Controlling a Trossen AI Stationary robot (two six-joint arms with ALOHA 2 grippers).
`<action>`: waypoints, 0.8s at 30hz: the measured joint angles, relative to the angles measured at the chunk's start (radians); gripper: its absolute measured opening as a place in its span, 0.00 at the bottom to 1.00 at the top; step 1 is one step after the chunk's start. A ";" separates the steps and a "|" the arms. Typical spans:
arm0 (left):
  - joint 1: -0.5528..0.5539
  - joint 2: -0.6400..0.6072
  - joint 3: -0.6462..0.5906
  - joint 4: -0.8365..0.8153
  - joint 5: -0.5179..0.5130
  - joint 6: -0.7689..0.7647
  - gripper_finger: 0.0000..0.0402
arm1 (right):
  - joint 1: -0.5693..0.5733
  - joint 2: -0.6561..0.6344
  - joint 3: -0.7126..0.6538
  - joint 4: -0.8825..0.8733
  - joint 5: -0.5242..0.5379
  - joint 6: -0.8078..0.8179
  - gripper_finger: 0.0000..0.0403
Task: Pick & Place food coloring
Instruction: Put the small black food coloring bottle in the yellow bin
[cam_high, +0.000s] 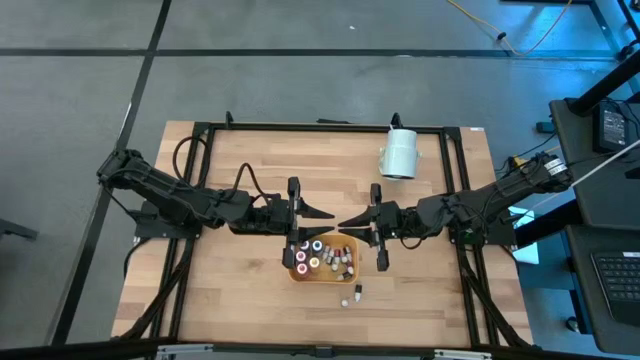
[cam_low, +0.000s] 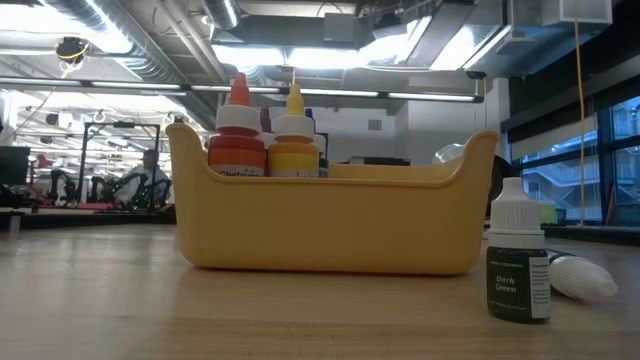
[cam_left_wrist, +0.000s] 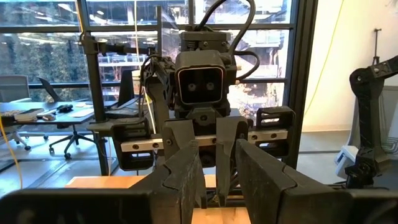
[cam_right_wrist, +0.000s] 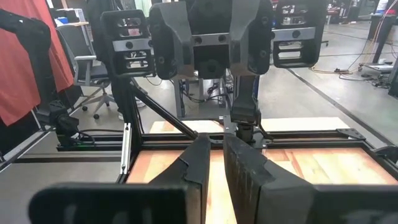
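The food coloring is several tiny bottles with white caps (cam_high: 322, 255) lying in an orange tray (cam_high: 300, 276) at the table's middle. The low view shows the tray (cam_low: 330, 225) with an orange bottle (cam_low: 237, 140) and a yellow one (cam_low: 294, 145) upright inside. A dark green bottle with a white cap (cam_low: 518, 265) stands on the table beside it, and a white one (cam_low: 582, 278) lies behind that. My left gripper (cam_high: 325, 213) (cam_left_wrist: 217, 152) and right gripper (cam_high: 352, 220) (cam_right_wrist: 216, 143) face each other level, tip to tip, above the tray's far edge. The left is slightly open and so is the right, and neither holds anything.
A large white cylinder (cam_high: 400, 153) lies at the table's far right. Two loose bottles (cam_high: 352, 296) sit on the wood just near of the tray. A black frame (cam_high: 205, 200) runs around the table top. Bare wood lies to the left and right of the tray.
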 joint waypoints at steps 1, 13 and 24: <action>0.000 0.000 0.000 0.000 0.000 0.000 0.26 | 0.000 0.000 0.000 0.000 0.000 0.001 0.13; 0.000 0.000 0.000 -0.357 0.001 -0.135 0.26 | 0.003 0.011 0.001 -0.534 -0.270 0.292 0.28; 0.000 0.000 0.000 -0.565 0.001 -0.187 0.25 | 0.130 0.165 0.001 -0.808 -0.369 0.126 0.61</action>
